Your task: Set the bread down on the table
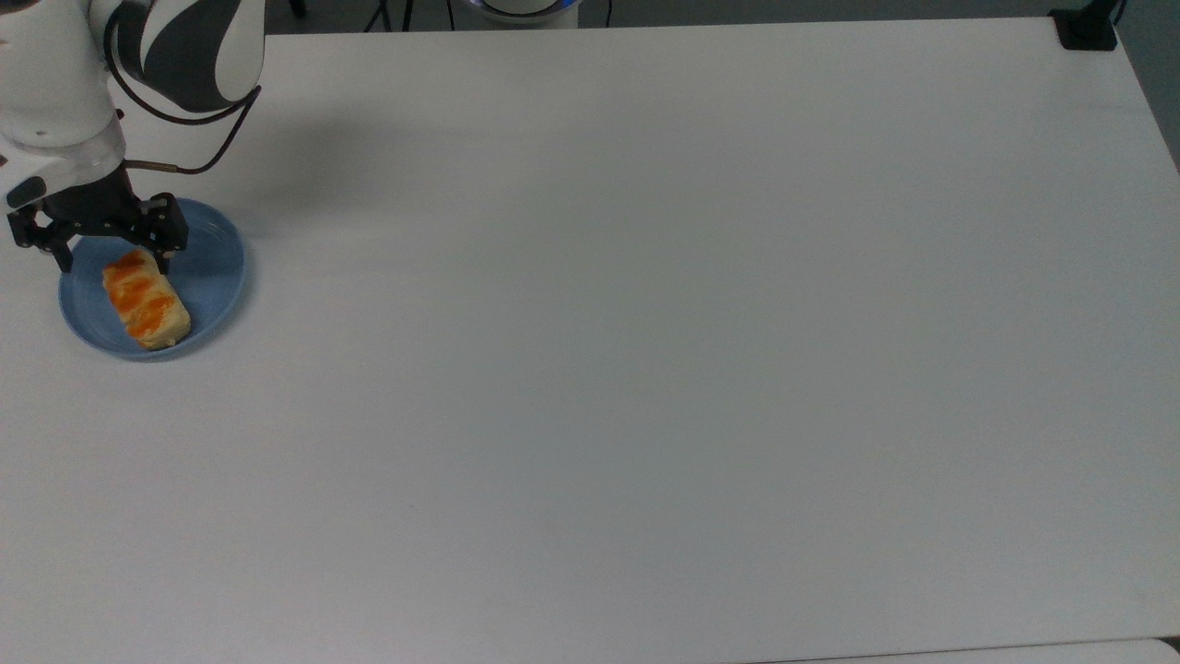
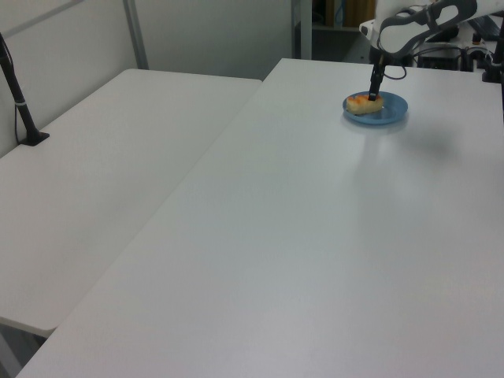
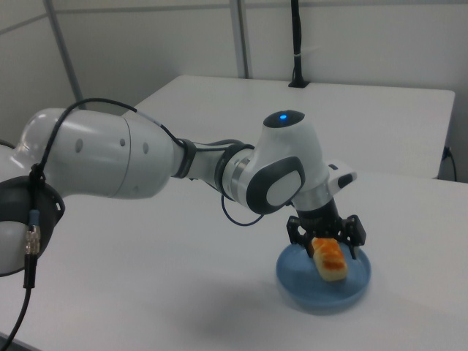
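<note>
My claw (image 1: pixel 115 260) straddles the bread's (image 1: pixel 147 298) far end on the blue plate (image 1: pixel 217 267), fingers spread; gripping so off-centre, I risk tipping it.

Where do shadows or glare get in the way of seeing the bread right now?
Top view: soft arm shadow on the table beyond the plate; the bread is evenly lit, no glare. Left view: a faint grey shadow patch to the left view's right of the plate. Right view: a dim shadow under the arm; the gripper straddles the bread's far end.
</note>
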Controlling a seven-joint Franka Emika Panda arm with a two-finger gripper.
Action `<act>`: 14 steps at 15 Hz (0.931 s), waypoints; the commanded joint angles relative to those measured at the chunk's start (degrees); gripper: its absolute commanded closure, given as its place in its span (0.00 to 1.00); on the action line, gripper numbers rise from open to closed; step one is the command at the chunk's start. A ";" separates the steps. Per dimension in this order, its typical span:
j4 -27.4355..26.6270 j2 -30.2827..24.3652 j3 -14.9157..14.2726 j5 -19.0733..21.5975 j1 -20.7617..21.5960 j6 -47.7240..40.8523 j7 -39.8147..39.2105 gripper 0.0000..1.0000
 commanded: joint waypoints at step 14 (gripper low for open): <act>-0.22 -3.97 0.37 -0.85 1.26 -5.30 -0.39 0.99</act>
